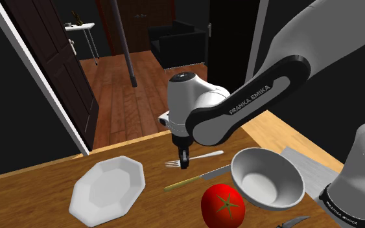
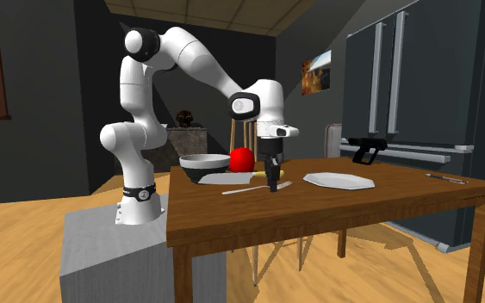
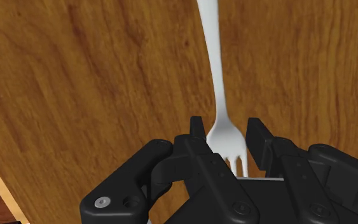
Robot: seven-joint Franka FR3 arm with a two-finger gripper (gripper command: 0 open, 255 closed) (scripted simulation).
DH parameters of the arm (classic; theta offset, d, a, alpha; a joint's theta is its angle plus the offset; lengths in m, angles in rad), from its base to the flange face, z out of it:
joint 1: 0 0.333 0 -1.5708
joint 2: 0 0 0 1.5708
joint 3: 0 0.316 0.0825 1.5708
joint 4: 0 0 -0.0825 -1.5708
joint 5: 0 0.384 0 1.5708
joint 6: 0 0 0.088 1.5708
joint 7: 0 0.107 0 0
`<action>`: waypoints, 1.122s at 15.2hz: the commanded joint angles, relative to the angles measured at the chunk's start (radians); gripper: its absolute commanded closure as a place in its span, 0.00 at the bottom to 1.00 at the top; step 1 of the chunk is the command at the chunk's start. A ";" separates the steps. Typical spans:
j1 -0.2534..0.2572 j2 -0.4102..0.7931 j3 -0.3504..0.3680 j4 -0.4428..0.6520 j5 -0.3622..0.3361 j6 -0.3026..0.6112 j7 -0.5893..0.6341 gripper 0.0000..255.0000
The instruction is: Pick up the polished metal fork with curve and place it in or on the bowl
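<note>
We bring our gripper (image 3: 226, 130) low over the wooden table (image 1: 51, 171), fingers apart on either side of the fork (image 3: 217, 76) just behind its tines, so nothing is gripped yet. The fork lies flat on the wood beside a knife (image 1: 197, 178), its handle end nearer the bowl (image 1: 268, 184). We judge this straddle suits the fork: where it narrows, the fingers can close across it and lift it level.

Wooden table (image 1: 32, 194): white octagonal plate (image 1: 107, 189), red tomato (image 1: 223, 204), knife (image 1: 197, 178) just beside tomato, yellowish handle toward plate. Beyond: dark door (image 1: 51, 58), black armchair (image 1: 177, 40).
</note>
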State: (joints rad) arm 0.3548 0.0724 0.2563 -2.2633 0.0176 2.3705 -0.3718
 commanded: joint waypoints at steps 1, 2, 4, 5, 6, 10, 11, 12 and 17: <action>0.002 0.002 0.002 0.001 0.001 -0.002 0.001 1.00; 0.002 0.002 0.002 0.000 0.001 -0.002 0.000 1.00; 0.001 0.000 0.002 0.000 0.002 -0.003 -0.001 1.00; 0.000 0.001 0.001 -0.005 0.002 0.003 -0.003 1.00; 0.000 -0.008 0.001 -0.001 0.005 -0.010 -0.004 1.00; -0.001 -0.042 0.002 0.019 0.015 -0.063 -0.011 1.00; -0.002 -0.050 0.002 0.024 0.017 -0.076 -0.012 1.00; -0.002 -0.058 0.002 0.030 0.020 -0.090 -0.014 1.00; -0.003 -0.093 0.001 0.062 0.029 -0.156 -0.019 1.00</action>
State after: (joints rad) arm 0.3525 -0.0111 0.2574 -2.2064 0.0438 2.2295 -0.3885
